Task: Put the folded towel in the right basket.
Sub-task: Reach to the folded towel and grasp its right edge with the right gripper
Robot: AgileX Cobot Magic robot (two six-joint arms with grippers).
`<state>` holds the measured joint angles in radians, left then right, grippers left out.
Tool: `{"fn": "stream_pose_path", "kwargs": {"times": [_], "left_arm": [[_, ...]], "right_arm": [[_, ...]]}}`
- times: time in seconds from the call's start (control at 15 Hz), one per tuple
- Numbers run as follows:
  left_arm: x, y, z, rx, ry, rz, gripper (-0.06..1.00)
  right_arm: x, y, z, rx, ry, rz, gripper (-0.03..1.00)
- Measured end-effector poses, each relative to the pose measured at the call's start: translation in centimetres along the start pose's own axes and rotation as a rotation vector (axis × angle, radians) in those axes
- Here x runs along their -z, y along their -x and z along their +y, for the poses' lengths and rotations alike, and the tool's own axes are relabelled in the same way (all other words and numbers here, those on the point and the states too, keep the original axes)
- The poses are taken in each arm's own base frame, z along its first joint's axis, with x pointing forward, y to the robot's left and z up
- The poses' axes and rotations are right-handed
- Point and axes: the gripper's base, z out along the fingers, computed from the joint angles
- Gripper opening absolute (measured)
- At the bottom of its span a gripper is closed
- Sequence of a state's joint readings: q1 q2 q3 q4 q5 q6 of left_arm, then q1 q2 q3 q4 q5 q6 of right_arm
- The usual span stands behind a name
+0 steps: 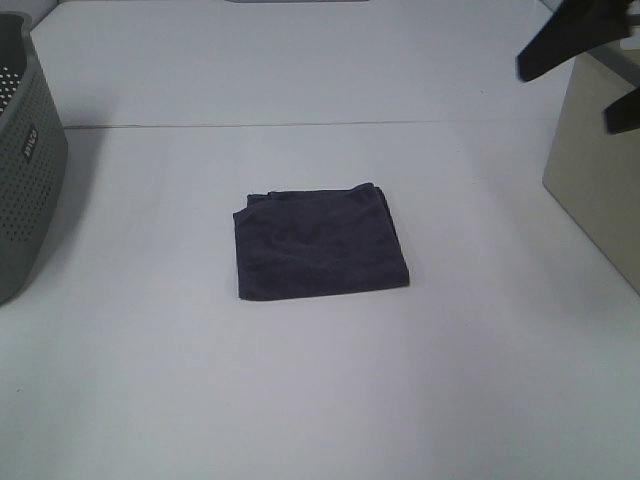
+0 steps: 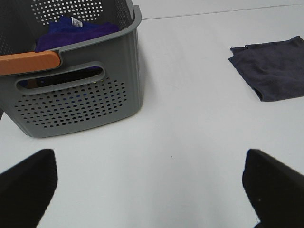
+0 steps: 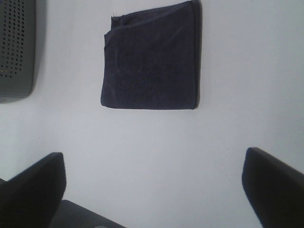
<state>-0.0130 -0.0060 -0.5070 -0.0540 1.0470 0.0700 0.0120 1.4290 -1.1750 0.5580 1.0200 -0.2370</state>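
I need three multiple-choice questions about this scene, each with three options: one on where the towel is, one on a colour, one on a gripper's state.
1. Where is the folded towel?
A. inside a basket
B. flat on the table
C. held in the air

2. What colour is the cloth inside the grey basket?
A. purple
B. yellow
C. white

3. How is the right gripper?
A. shut on the towel
B. open and empty
C. shut and empty

Answers: 1 B, it lies on the white surface; 2 A, purple fabric shows above the rim; 3 B, its jaws stand wide apart with nothing between them.
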Motion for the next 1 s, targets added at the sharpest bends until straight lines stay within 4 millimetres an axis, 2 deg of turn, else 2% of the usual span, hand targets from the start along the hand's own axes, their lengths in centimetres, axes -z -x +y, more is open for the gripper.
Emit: {"fn": "stream_pose_path", "kwargs": {"times": [0.13,0.27,0.33,0.73,1.0], "left_arm": [[0.0,0.0,0.0,0.0,0.0,0.0,0.99],[0.0,0.0,0.0,0.0,0.0,0.0,0.99],[0.0,0.0,0.0,0.0,0.0,0.0,0.99],[0.0,0.0,0.0,0.0,0.0,0.0,0.99],[0.0,0.0,0.0,0.0,0.0,0.0,0.99]], "right_arm": [[-6.9,0.9,-0.7,-0.003,0.01,0.093,0.96],[-12.7,1.3,-1.4,-0.006,-0.003,0.179,0.96],[-16.7,2.8,-2.4,-0.02,-0.01,0.211,0.96],[-23.9,5.7,-4.8,-0.046,0.0,0.242,0.96],[-26.2,5.5,-5.7,-0.06,-0.002,0.268,0.96]]}}
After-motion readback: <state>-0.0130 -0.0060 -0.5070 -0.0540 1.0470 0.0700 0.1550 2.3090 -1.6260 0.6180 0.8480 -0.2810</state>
